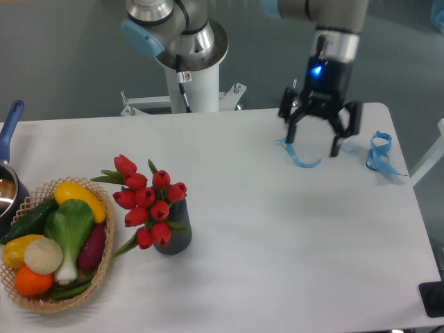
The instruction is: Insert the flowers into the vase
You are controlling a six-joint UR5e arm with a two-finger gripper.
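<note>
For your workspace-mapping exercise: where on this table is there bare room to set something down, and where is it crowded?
The widest bare patch is the tabletop between the vase with its flowers and the right edge. Another lies behind the flowers, toward the robot base. The left is crowded: basket, pot. At back right, blue ribbons lie under the open gripper.

Far to the gripper's lower left, the tulips cover the mouth and upper wall of the vase, and their stems cannot be seen inside it. Farther left, a pot is cut off by the picture's edge, only its blue handle and part of the rim showing. Above the gripper the arm runs out of the top edge. Well below and to its right, a dark object sits half outside the corner, too little of it to identify.
</note>
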